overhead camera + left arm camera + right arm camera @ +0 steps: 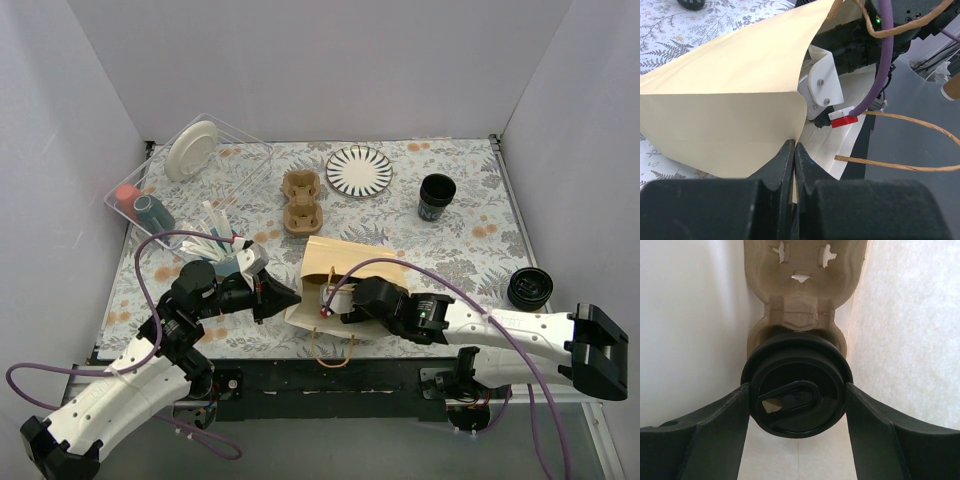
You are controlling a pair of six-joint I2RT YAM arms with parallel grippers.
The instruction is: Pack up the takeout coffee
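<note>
A cream paper bag (pixel 350 262) lies on its side near the table's front, mouth toward the arms. My left gripper (pixel 794 150) is shut on the bag's left edge (pixel 730 90), holding the mouth open. My right gripper (pixel 797 390) reaches inside the bag, and its fingers (pixel 720 425) press both sides of a takeout coffee cup's black lid (pixel 790 365). That cup sits in the near well of a brown cardboard carrier (pixel 805 290) inside the bag. A second dark cup (pixel 437 196) stands lidless at the back right, and a black lid (pixel 529 288) lies at the right edge.
Another brown carrier (pixel 301 201) lies behind the bag, with a striped plate (pixel 359 170) beside it. A clear rack (pixel 235 165) at the back left holds a white plate, a light-blue cup (pixel 153 210) and utensils. The bag's twine handles (pixel 910 125) trail by my left gripper.
</note>
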